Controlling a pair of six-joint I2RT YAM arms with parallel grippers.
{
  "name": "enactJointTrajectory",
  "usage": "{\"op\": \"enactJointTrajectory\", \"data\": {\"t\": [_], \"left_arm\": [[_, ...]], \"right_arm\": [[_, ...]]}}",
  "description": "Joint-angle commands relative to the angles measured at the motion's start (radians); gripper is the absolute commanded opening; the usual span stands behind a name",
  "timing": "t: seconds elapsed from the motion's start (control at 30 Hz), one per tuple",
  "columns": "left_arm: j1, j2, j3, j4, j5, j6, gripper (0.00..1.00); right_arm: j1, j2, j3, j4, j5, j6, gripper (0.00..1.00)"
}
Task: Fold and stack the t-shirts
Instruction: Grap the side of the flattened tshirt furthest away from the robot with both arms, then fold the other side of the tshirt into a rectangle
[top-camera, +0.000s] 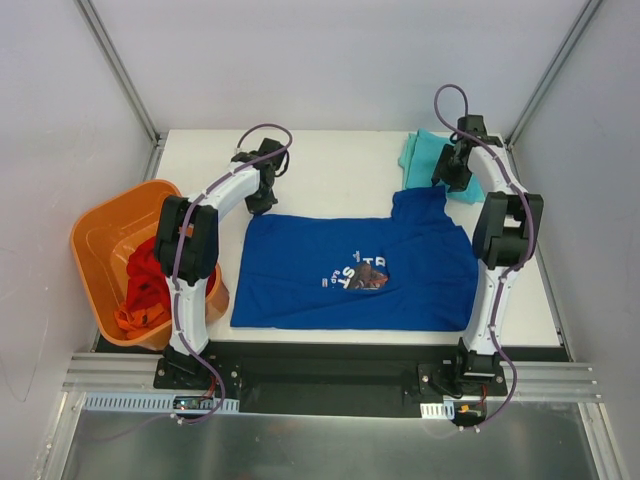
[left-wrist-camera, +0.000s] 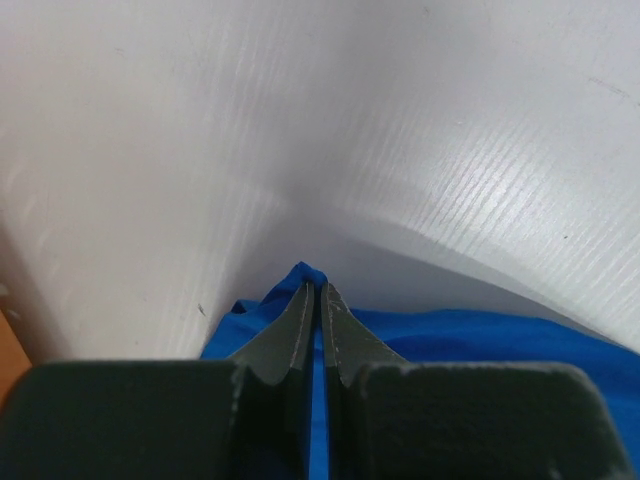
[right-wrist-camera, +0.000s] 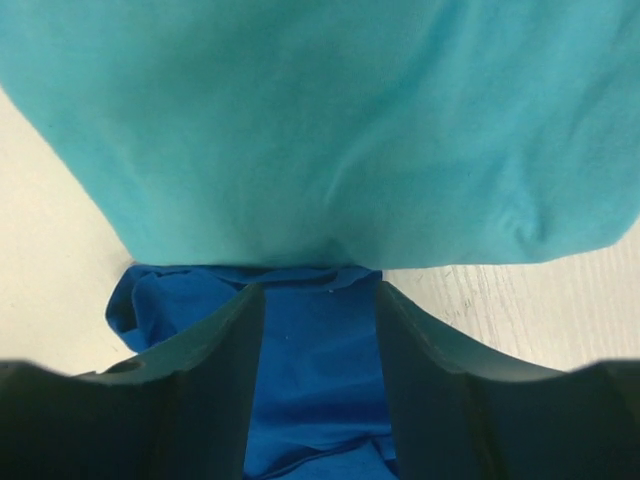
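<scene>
While the left claw (left-wrist-camera: 312, 287) is pinching the far-left corner of the blue t-shirt (top-camera: 300, 270) spread on the desk (top-camera: 330, 160), the right claw (right-wrist-camera: 318, 300) is straddling its far-right corner unclenched; clenching there likely precedes folding.

So from my right wrist: my right gripper (right-wrist-camera: 318, 295) has its two dark fingers (right-wrist-camera: 215, 380) parted, and a bunched bit of the royal blue t-shirt (right-wrist-camera: 315, 390) sits in the gap between them. They're not actually pinching it yet. Just past the fingertips, the light teal t-shirt (right-wrist-camera: 320, 120) fills the whole top of the view, its edge touching the blue one. Bare white tabletop (right-wrist-camera: 520, 310) shows on both sides.
</scene>
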Motion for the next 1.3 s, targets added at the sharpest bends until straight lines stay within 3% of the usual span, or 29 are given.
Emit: {"op": "enactJointTrajectory", "data": {"t": [0.0, 0.13, 0.23, 0.27, 0.33, 0.4, 0.43, 0.83, 1.27], "left_arm": [[-0.007, -0.049, -0.01, -0.024, -0.037, 0.008, 0.0], [-0.009, -0.048, -0.01, -0.022, -0.035, 0.006, 0.0], [-0.009, -0.048, -0.01, -0.024, -0.037, 0.006, 0.0], [-0.009, -0.049, -0.011, -0.024, -0.038, 0.006, 0.0], [-0.009, -0.054, -0.011, -0.025, -0.038, 0.006, 0.0], [-0.009, -0.058, -0.013, -0.024, -0.032, 0.006, 0.0], [-0.01, -0.06, -0.013, -0.024, -0.032, 0.005, 0.0], [-0.052, -0.153, -0.091, -0.022, -0.06, -0.024, 0.0], [-0.112, -0.366, -0.327, -0.012, -0.121, -0.107, 0.0]], "right_arm": [[0.007, 0.013, 0.034, -0.006, 0.003, 0.021, 0.5], [0.007, 0.036, 0.048, 0.0, 0.007, 0.029, 0.44], [0.007, 0.04, 0.05, 0.0, 0.007, 0.038, 0.34], [0.007, 0.04, 0.042, 0.0, 0.007, 0.038, 0.27], [0.007, 0.021, 0.031, 0.002, 0.0, 0.046, 0.21], [0.007, -0.003, -0.016, 0.026, 0.0, 0.051, 0.02], [0.007, -0.035, -0.039, 0.039, 0.003, 0.052, 0.01], [0.019, -0.384, -0.399, 0.132, -0.003, 0.009, 0.01], [0.079, -0.789, -0.731, 0.09, 0.064, 0.023, 0.01]]}}
